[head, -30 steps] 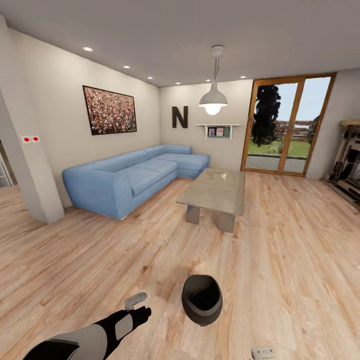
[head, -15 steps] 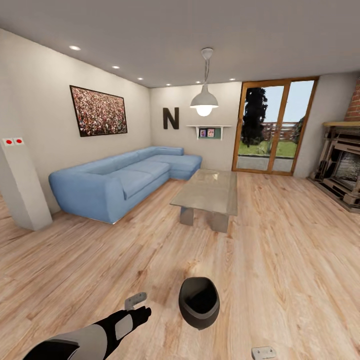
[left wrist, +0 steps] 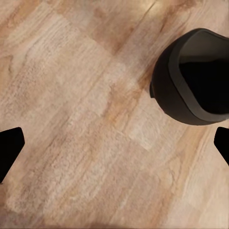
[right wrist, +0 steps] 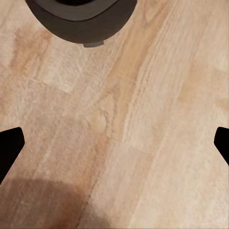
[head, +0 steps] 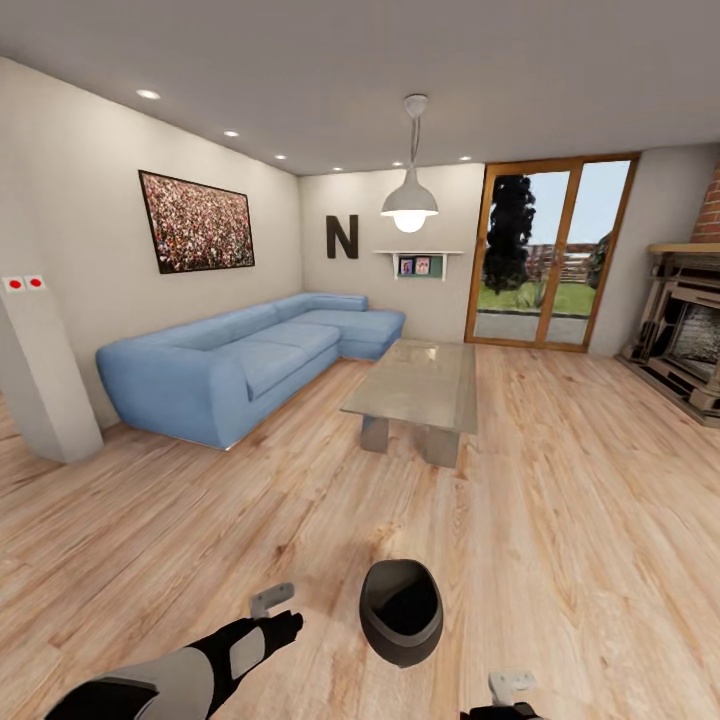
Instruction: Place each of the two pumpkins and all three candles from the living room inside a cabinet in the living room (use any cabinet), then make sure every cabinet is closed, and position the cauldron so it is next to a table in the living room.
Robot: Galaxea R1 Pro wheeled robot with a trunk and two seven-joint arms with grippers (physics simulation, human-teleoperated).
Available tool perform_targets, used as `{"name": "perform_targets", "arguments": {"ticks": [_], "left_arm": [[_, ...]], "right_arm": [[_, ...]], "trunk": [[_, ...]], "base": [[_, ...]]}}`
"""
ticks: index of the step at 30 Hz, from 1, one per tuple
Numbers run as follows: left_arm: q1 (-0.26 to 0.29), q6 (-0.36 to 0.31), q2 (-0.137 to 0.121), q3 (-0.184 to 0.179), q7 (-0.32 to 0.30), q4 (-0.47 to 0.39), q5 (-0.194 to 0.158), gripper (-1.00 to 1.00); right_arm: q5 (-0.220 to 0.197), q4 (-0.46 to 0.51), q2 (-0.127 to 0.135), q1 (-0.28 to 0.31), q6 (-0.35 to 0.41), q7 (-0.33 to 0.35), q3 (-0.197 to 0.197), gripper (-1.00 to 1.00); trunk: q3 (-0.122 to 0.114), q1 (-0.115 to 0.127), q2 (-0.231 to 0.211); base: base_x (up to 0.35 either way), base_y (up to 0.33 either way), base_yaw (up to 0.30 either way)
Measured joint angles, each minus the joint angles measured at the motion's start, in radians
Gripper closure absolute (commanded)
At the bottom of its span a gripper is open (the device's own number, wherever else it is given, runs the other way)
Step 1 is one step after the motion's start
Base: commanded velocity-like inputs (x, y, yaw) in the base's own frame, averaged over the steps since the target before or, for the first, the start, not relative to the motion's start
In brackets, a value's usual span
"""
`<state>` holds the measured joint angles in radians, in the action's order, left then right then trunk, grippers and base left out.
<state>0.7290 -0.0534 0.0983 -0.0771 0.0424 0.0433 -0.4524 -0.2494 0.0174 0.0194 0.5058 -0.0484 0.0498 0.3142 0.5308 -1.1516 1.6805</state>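
1. Pillar (head: pixel 40 380) with two red switches at far left, same spot as half a second ago; camera has nearly stopped panning, whole view barely shifted since then.
2. Blue sofa (head: pixel 240 360) along the left wall, picture (head: pixel 197 222) above it, letter N (head: pixel 341 236) on the back wall.
3. Left arm low at the left of the head view, left gripper (head: pixel 275 605) over bare wood floor (head: pixel 600 520), just beside the cauldron, not touching. Left wrist view: both fingertips at the frame edges, jaws spread wide, nothing held. Pose unchanged from earlier.
4. Cauldron (head: pixel 401 611) on the floor near the bottom centre, mouth open upward, well apart from the table; it sits slightly lower in the view than before. Also seen in the left wrist view (left wrist: pixel 193 78) and the right wrist view (right wrist: pixel 81 16).
5. Table (head: pixel 415 385) mid-room, glass top bare, lamp (head: pixel 409 205) above.
6. Right gripper (head: pixel 512 688) has come up at the bottom edge, more visible than before. Right wrist view: tips wide apart, empty.
7. Glass door (head: pixel 545 255) and fireplace (head: pixel 690 340) at right.
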Motion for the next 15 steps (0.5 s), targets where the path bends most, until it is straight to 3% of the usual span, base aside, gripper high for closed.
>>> {"name": "perform_targets", "arguments": {"ticks": [7, 13, 15], "left_arm": [[0.000, -0.002, -0.009, -0.003, 0.004, -0.004, 0.001, -1.00], [0.000, -0.005, -0.012, -0.005, 0.011, -0.006, 0.005, -1.00], [0.000, -0.006, -0.013, -0.006, 0.006, -0.007, 0.006, -1.00]], "right_arm": [[-0.001, 0.013, 0.002, 0.000, -0.001, 0.007, 0.000, -1.00], [-0.001, 0.016, 0.003, 0.000, -0.002, 0.007, -0.003, -1.00], [-0.002, 0.028, 0.003, 0.000, -0.002, 0.007, -0.004, -1.00]], "trunk": [[-0.019, 0.023, -0.042], [-0.019, 0.023, -0.042], [-0.018, 0.023, -0.042]], "base": [[0.000, 0.000, 0.000], [0.010, 0.000, 0.000], [0.223, 0.000, 0.000]]}}
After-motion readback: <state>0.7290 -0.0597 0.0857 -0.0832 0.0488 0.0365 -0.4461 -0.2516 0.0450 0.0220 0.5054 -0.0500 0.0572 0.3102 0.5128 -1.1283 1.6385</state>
